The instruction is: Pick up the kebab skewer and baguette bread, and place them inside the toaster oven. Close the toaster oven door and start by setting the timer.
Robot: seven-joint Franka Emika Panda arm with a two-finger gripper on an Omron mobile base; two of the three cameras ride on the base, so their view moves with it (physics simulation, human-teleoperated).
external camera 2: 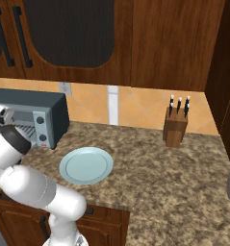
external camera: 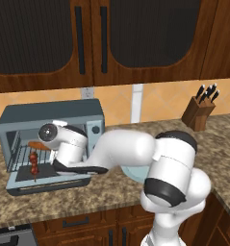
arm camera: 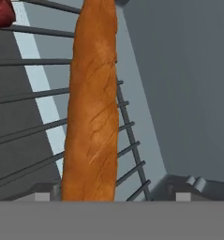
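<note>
Inside the toaster oven [external camera: 49, 144], at about 9 o'clock of the left base view, the arm reaches through the open front with its wrist over the lowered toaster oven door [external camera: 49, 182]. The baguette bread [arm camera: 92, 108] lies lengthwise on the wire rack [arm camera: 33, 112], running 12 to 6 in the hand view, close under the camera. In the left base view its orange end [external camera: 37, 145] pokes out at 9 o'clock of the wrist. The kebab skewer [external camera: 34, 163] sits on the rack just at 6 o'clock of that end, already in; one red chunk of it [arm camera: 1, 11] shows at 11 o'clock of the hand view.

The gripper's fingertips [arm camera: 43, 190] flank the loaf's near end, one at 7 o'clock, the other at 5 o'clock. The right one stands off the crust; the left one is right against it. Jaws look spread, loaf resting on the rack rather than clamped. Judgement: bread placement is at the release step, both food items in.

Plate [external camera 2: 86, 165] sits bare on the counter [external camera 2: 150, 168], at 3 o'clock of the oven in the right base view. Knife block [external camera 2: 176, 126] well apart, irrelevant.

Next move: back straight out without dragging the loaf or clipping the skewer, then get under the door edge, swing it up shut, then go for the timer knob on the side panel [external camera 2: 39, 126]. Risk: a fingertip catching the bread on exit.
</note>
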